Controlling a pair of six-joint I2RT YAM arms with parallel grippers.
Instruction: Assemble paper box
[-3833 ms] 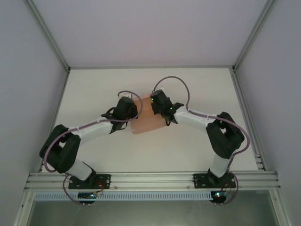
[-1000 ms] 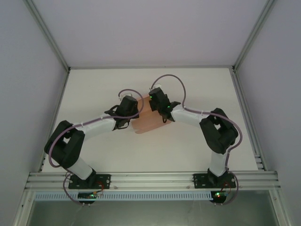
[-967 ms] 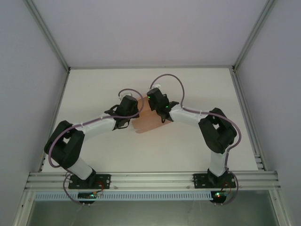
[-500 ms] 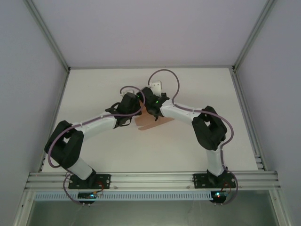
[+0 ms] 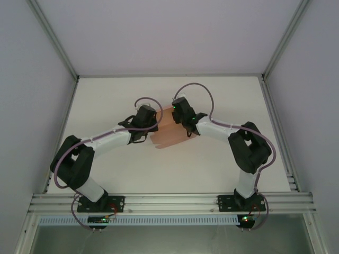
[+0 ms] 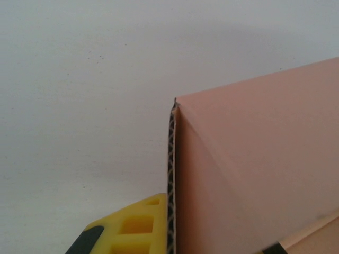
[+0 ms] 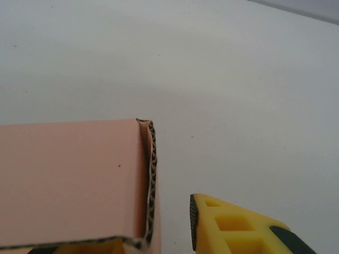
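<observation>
Top external: the paper box [image 5: 167, 138] lies near the middle of the table [image 5: 212, 169], its far part hidden under both wrists. The left gripper [image 5: 144, 120] is clamped on its left wall. In the left wrist view, one yellow finger [image 6: 124, 233] presses the card's corrugated edge and the other is mostly cut off. The right gripper [image 5: 183, 114] stands parted, its yellow finger [image 7: 233, 225] clear of the card.

One paper box [image 5: 168, 138] is resting on one surface [image 5: 212, 100]. Two arms are reaching over it, the left arm [image 5: 106, 142] and the right arm [image 5: 222, 129], each carrying one gripper: the left gripper [image 5: 152, 127] and the right gripper [image 5: 180, 123], making two in all. Two purple cables [image 5: 194, 83] are looping above the arms, one per arm.
</observation>
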